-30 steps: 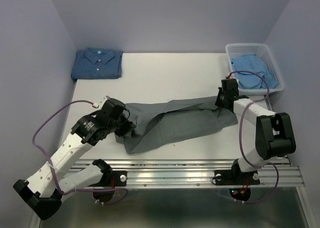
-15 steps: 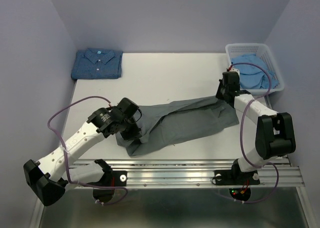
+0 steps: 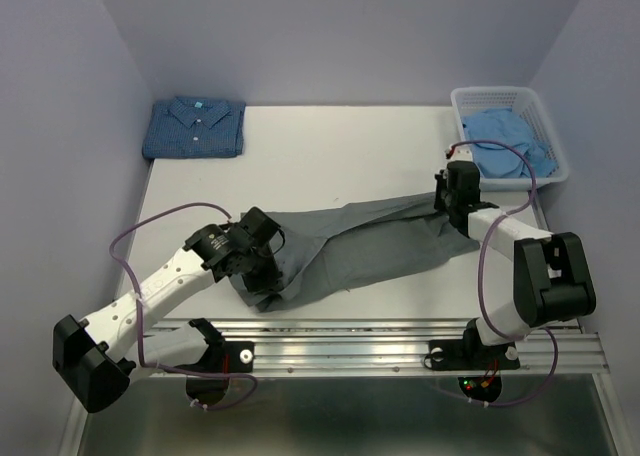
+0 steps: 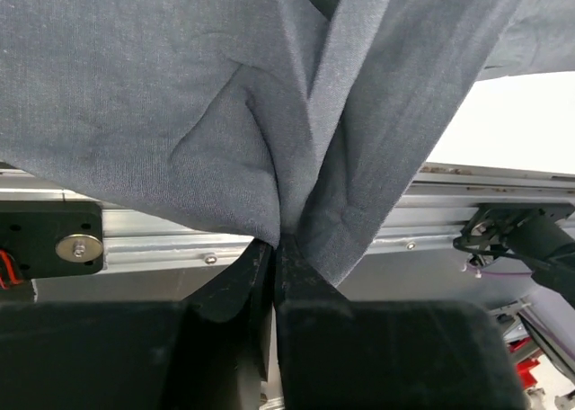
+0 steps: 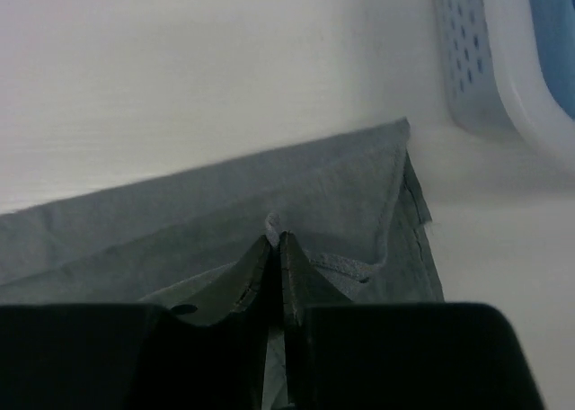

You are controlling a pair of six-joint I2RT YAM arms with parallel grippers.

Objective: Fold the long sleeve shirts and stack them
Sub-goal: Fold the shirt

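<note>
A grey long sleeve shirt (image 3: 370,244) lies stretched across the table's near half. My left gripper (image 3: 262,276) is shut on its left end; in the left wrist view a pinch of grey cloth (image 4: 269,158) rises from between the fingertips of the left gripper (image 4: 277,241). My right gripper (image 3: 447,198) is shut on the shirt's right end, near its corner (image 5: 395,158); the right gripper (image 5: 276,239) shows a small tuft of grey cloth between its tips. A dark blue dotted shirt (image 3: 194,127) lies folded at the back left. A pale blue shirt (image 3: 505,141) sits in the basket.
The white lattice basket (image 3: 545,126) stands at the back right, close to my right gripper; its wall (image 5: 476,77) shows in the right wrist view. A metal rail (image 3: 380,351) runs along the table's near edge.
My left gripper has carried the grey shirt's left end rightward and toward the near edge, bunching the cloth. The right gripper has shifted slightly while holding its end.
</note>
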